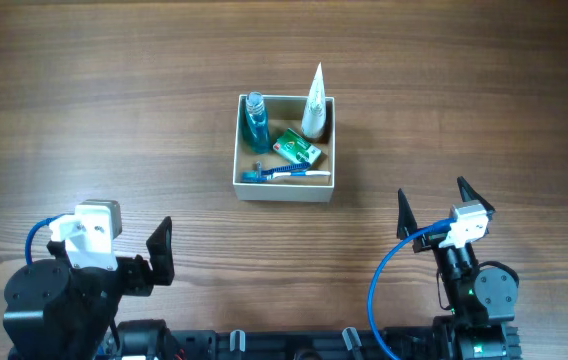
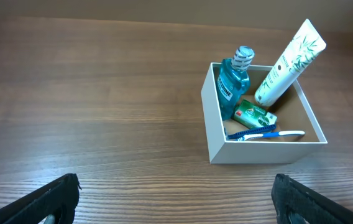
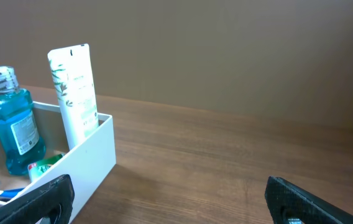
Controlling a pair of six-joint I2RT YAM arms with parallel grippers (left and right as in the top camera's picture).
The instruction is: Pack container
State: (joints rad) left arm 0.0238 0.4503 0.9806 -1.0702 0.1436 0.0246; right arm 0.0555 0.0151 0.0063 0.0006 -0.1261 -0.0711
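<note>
At seven o'clock, the left arm (image 1: pixel 49 300) is seen as bulky and black, capped by a white camera block (image 1: pixel 92 228) and fed by a blue cable (image 1: pixel 32 238). At five o'clock, the slimmer right arm (image 1: pixel 489 290) is likewise cabled in blue. Matte black fingers (image 2: pixel 55 198) are fitted.

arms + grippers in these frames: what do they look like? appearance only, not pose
Both arms are black. The left gripper and right gripper have black, tapering, pointed fingers. Each wrist carries a white camera block with a blue cable looping down to the arm.
</note>
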